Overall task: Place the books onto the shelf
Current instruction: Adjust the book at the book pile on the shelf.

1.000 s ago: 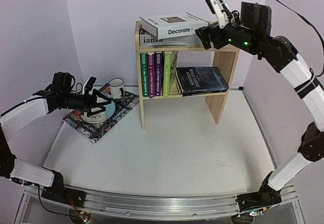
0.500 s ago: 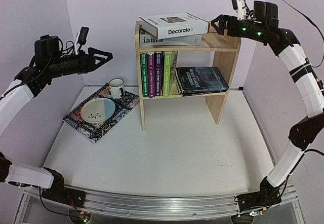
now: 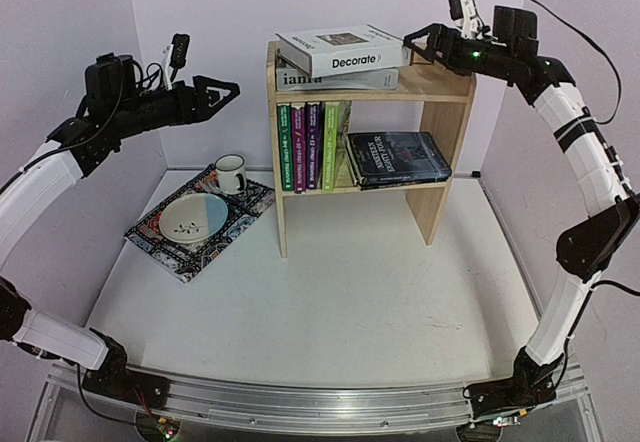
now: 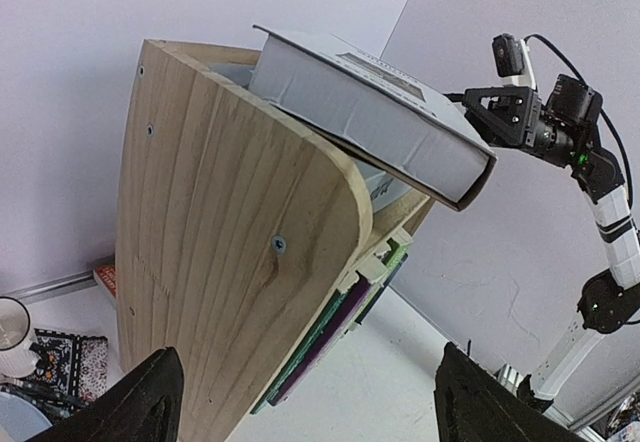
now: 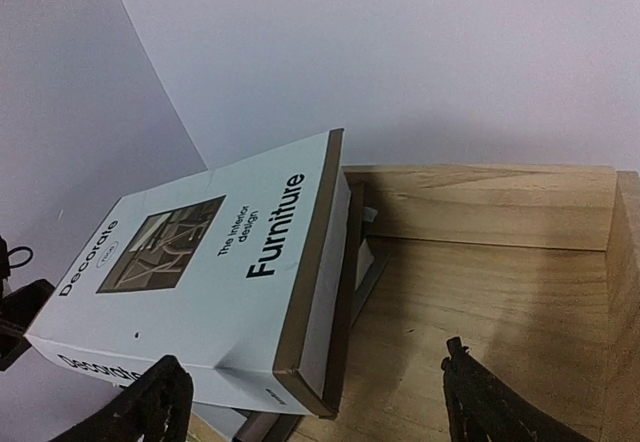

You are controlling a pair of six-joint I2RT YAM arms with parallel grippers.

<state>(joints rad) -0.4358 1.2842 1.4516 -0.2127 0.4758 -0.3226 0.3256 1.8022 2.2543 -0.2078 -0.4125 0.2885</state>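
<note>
The pine shelf (image 3: 442, 84) stands at the back of the table. On its top tier the white "Decorate" book (image 3: 340, 50) lies askew on the grey "ianra" book (image 3: 330, 79). Thin green and purple books (image 3: 310, 147) stand upright on the lower tier, beside dark books (image 3: 398, 157) lying flat. My right gripper (image 3: 410, 47) hovers open at the right end of "Decorate" (image 5: 200, 272), over the bare shelf top (image 5: 500, 292). My left gripper (image 3: 228, 94) is open in the air, left of the shelf's side panel (image 4: 220, 262), holding nothing.
A patterned black mat (image 3: 160, 247) lies at the left with a bowl (image 3: 192, 218) and a mug (image 3: 231, 173) on it. Walls stand close behind and to both sides of the shelf. White tabletop (image 3: 330, 302) stretches in front of the shelf.
My left arm rose from over the bowl to shelf-top height and swung toward the shelf. My right gripper lifted, then came in close to the right end of "Decorate".
</note>
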